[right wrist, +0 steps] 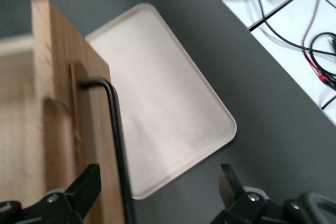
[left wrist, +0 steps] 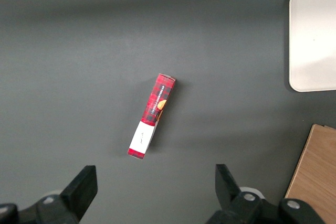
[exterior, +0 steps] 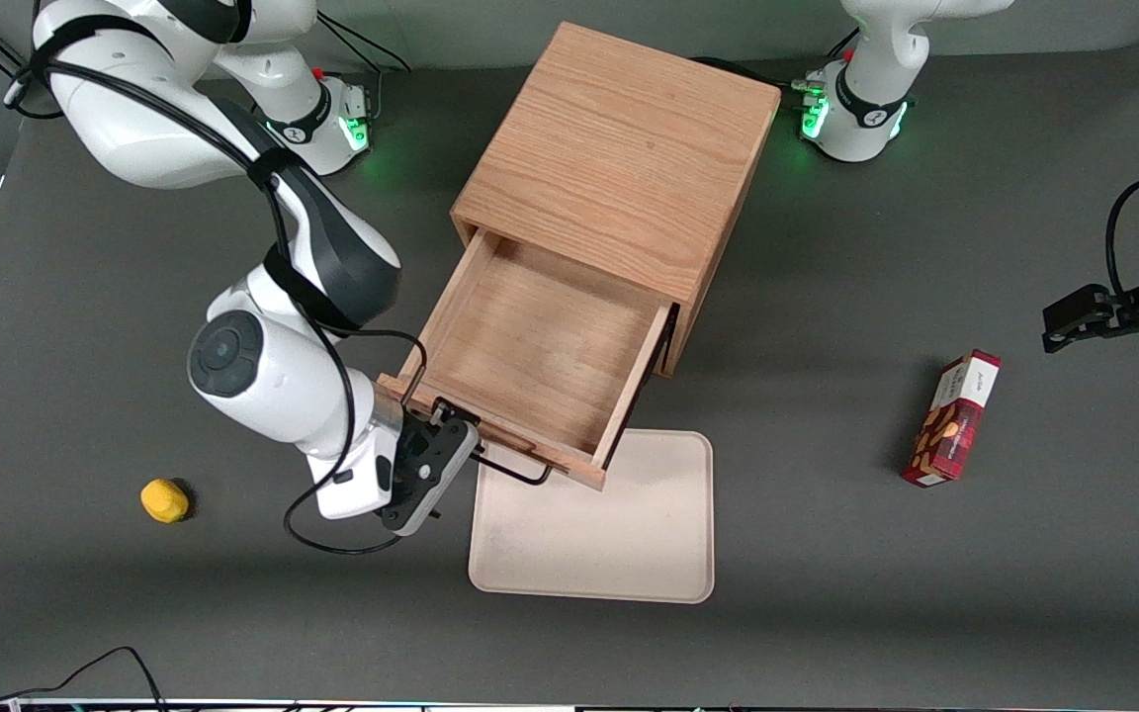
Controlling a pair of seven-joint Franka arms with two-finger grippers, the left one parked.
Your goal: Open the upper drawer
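Observation:
The oak cabinet (exterior: 619, 148) stands mid-table. Its upper drawer (exterior: 540, 346) is pulled far out toward the front camera, and its wooden inside holds nothing. The thin black wire handle (exterior: 510, 473) runs along the drawer front. My right gripper (exterior: 453, 423) is at the handle's end nearest the working arm. In the right wrist view the gripper (right wrist: 159, 182) is open, its fingers wide apart. The handle (right wrist: 116, 129) passes between them, close to the finger by the drawer front (right wrist: 58, 103). The lower drawer is hidden under the open one.
A beige tray (exterior: 629, 534) lies on the table under the open drawer's front and shows in the right wrist view (right wrist: 163, 87). A yellow object (exterior: 164, 499) lies toward the working arm's end. A red snack box (exterior: 955, 420) lies toward the parked arm's end.

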